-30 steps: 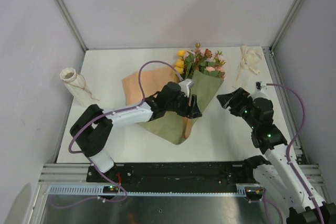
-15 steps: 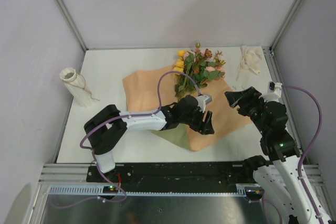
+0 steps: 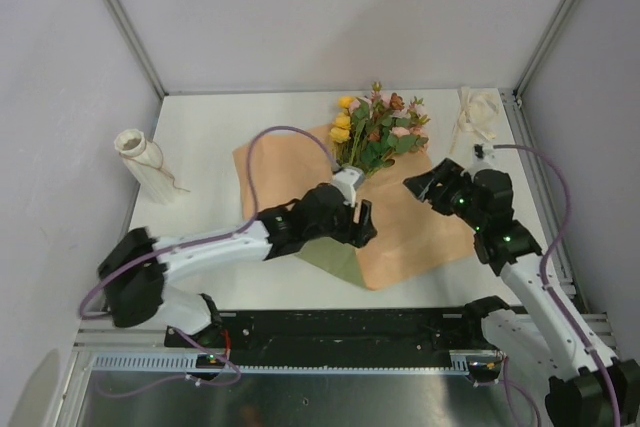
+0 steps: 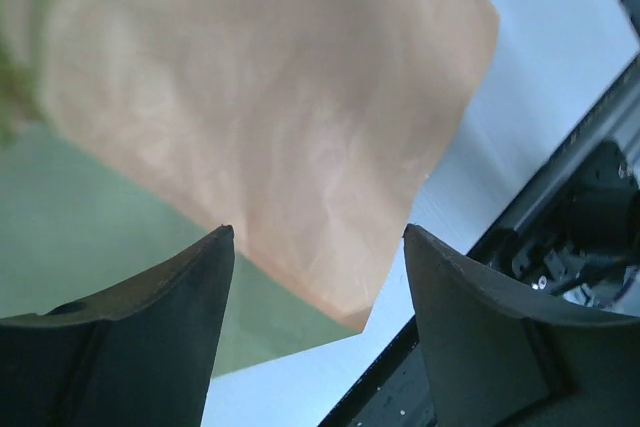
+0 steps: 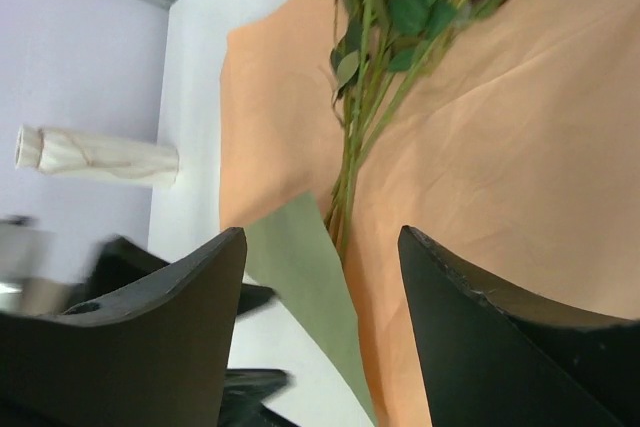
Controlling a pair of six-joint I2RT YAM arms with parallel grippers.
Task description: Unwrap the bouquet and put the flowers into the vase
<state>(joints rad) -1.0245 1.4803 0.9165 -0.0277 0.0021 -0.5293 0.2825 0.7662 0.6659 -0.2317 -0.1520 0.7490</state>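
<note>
vase (image 3: pixel 141 163): far left, well apart from paper (image 3: pixel 425 232).
left gripper (image 4: pixel 317 237): spread, empty, over paper.
flowers (image 3: pixel 380 132): lying on opened paper, centre.
right gripper (image 5: pixel 322 233): spread, empty, near flowers.
ribbon (image 3: pixel 476 115): back right corner.

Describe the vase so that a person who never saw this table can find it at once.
On the white table, look along the left edge, beside the grey wall. The vase stands alone, apart from the peach paper in the middle. It is small, cream-white and ribbed with a flared rim, unlike the limp cream ribbon at the far right.
</note>
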